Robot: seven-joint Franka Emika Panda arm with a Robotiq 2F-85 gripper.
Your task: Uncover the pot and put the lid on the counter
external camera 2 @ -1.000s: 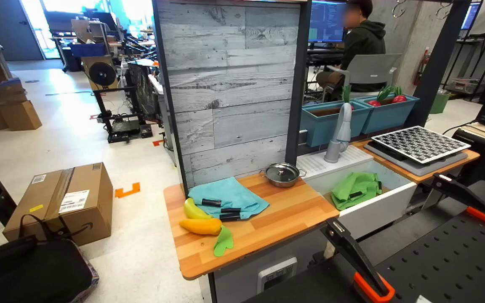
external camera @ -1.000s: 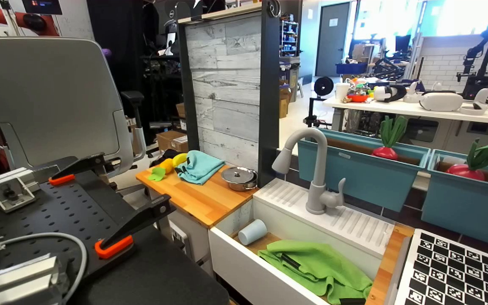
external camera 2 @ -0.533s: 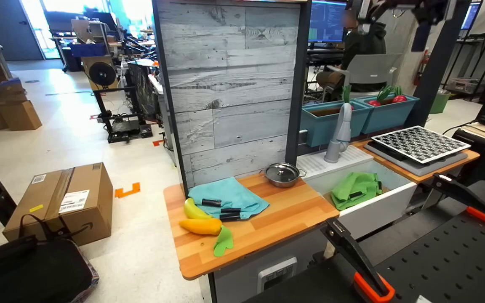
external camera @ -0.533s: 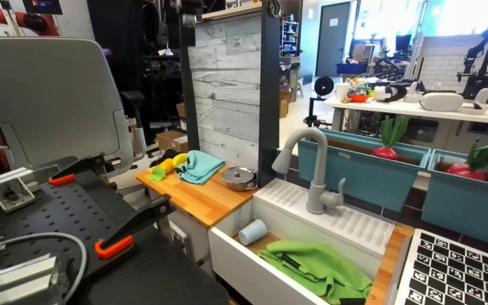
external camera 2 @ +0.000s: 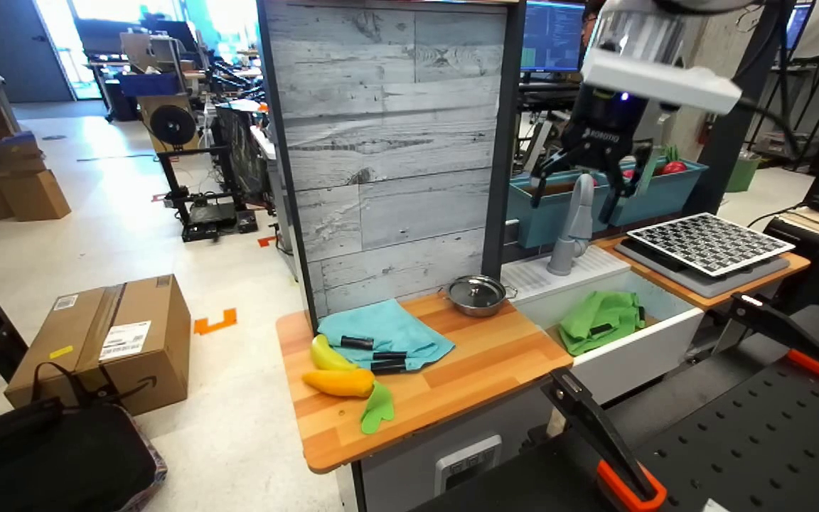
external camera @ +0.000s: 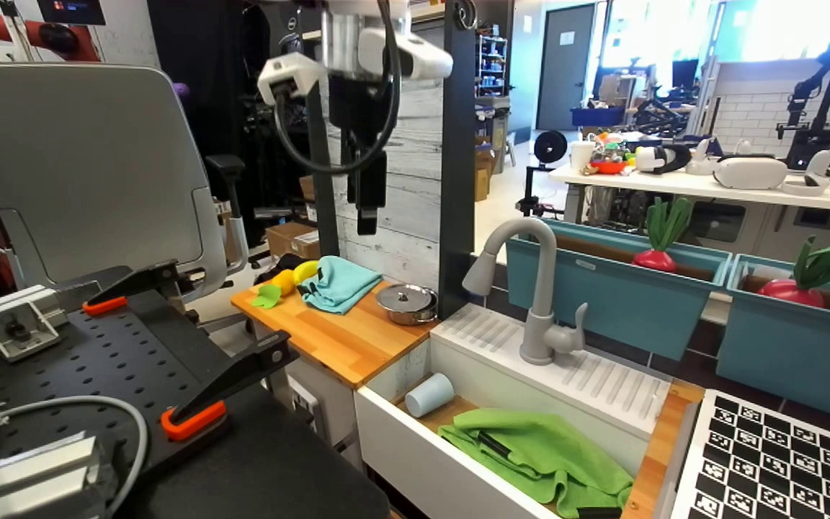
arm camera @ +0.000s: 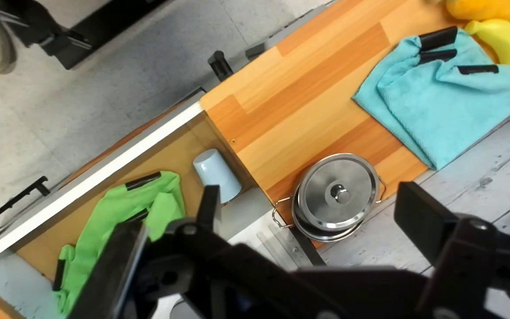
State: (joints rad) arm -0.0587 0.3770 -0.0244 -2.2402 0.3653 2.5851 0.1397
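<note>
The small silver pot [external camera: 415,317] stands at the back corner of the wooden counter [external camera: 336,335], beside the sink; pot [external camera 2: 479,310] and counter [external camera 2: 466,377] show in both exterior views. The grey lid [external camera: 397,297] with its knob lies on the pot. In the wrist view the lid [arm camera: 321,201] sits off-centre, and a dark crescent of the pot [arm camera: 318,233] shows along one side. My gripper [external camera: 367,223] hangs well above the counter, fingers pointing down. In an exterior view the gripper [external camera 2: 571,208] has its fingers spread wide. In the wrist view the open gripper [arm camera: 308,195] is empty, with the pot framed between its fingers.
A teal cloth [external camera 2: 388,334], a yellow banana [external camera 2: 330,355] and an orange pepper-like item [external camera 2: 338,382] lie on the counter. The faucet [external camera: 541,310] rises beside the sink, which holds a green cloth [external camera: 537,450] and a blue cup [external camera: 429,395]. A grey plank wall [external camera 2: 388,149] stands behind the pot.
The arm came into view from the top and moved down; the gripper now hangs above the counter and sink area. The pot, lid and other items have not moved.
</note>
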